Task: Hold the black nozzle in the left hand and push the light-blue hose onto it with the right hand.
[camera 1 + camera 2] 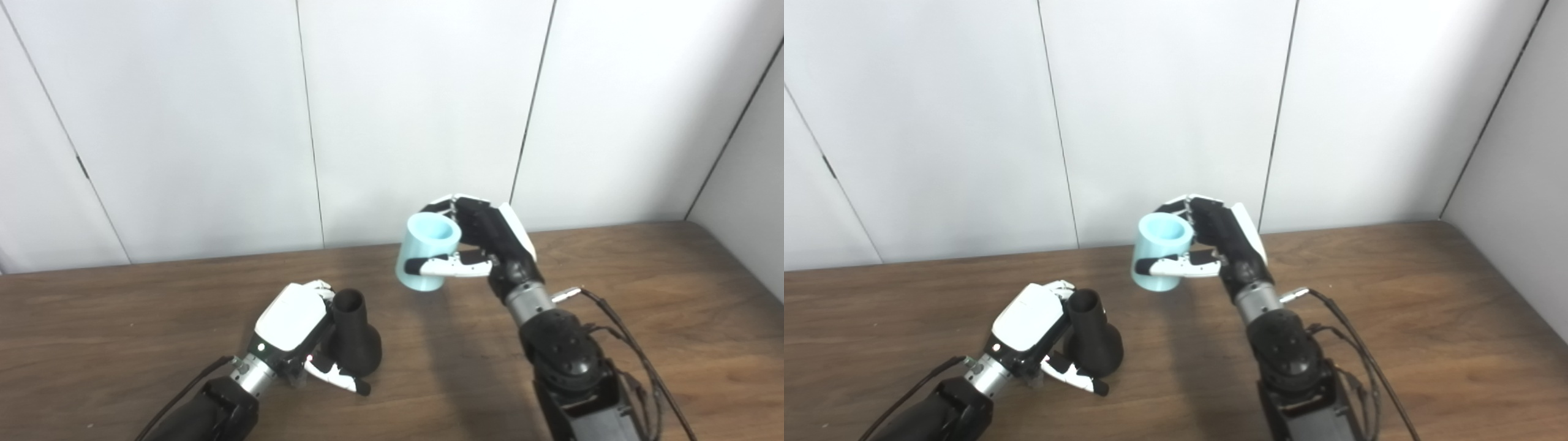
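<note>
The black nozzle stands on the wooden table, wide base down and narrow open end up. My left hand is wrapped around it from the left, thumb across its base. The light-blue hose piece, a short open tube, is held in the air by my right hand, above and to the right of the nozzle, tilted with its open end up. The hose and nozzle are apart. Both also show in the right eye view: nozzle, hose.
White wall panels rise behind the table's back edge. Cables trail from my right wrist over the table. The table's right edge runs along the side wall.
</note>
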